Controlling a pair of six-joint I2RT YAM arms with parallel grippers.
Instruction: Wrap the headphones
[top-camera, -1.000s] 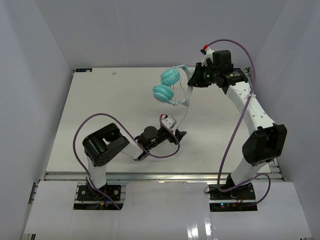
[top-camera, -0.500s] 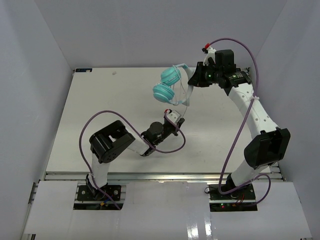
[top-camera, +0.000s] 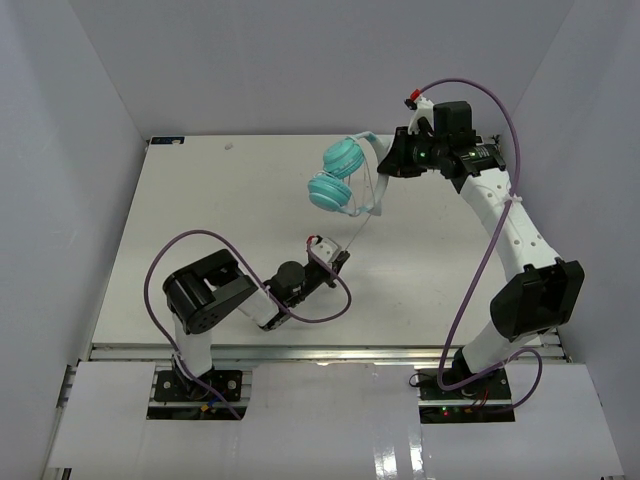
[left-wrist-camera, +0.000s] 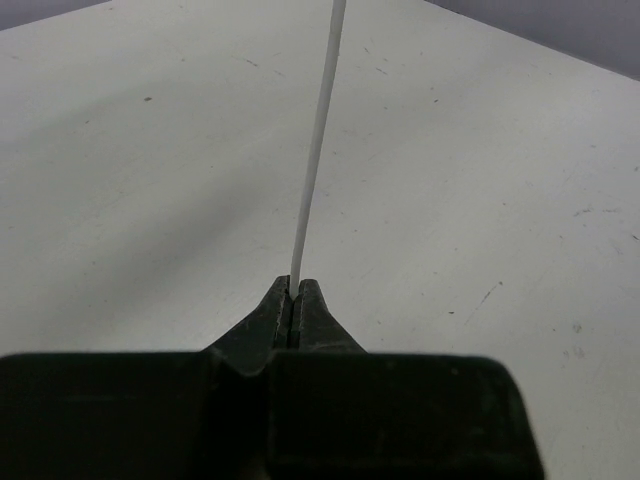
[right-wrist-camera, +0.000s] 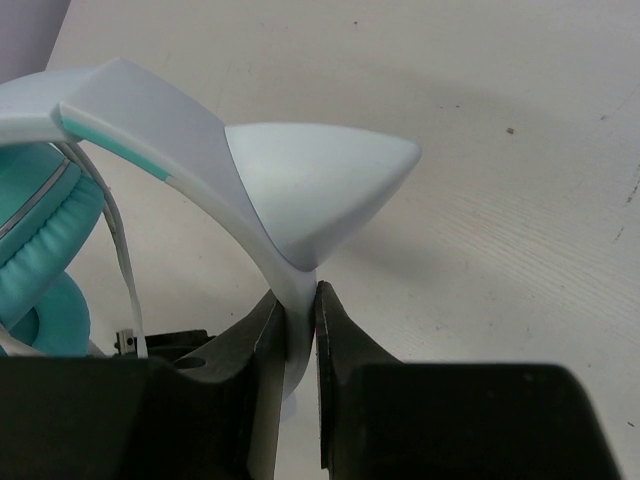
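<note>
Top external, right arm (top-camera: 507, 218) extended, clamping headphones (top-camera: 338, 174)

Table (top-camera: 200, 220): one, rectangular, flat top in matte off-white, closed in by pale grey walls (top-camera: 90, 120) on the left, far and right sides. The surface carried fine dark specks and short hairline scratches, seen close in both wrist views; one short scratch (left-wrist-camera: 483, 298) and one dark speck (right-wrist-camera: 511, 130) stood out. A faint grey smudge (top-camera: 228, 147) sat near the far-left corner. A small dark strip (top-camera: 166, 141) lay at that corner, on the far edge; what it was could not be told. A ribbed metal rail (top-camera: 330, 352) ran along the near edge, with white panels (top-camera: 330, 410) just in front of it.
</note>
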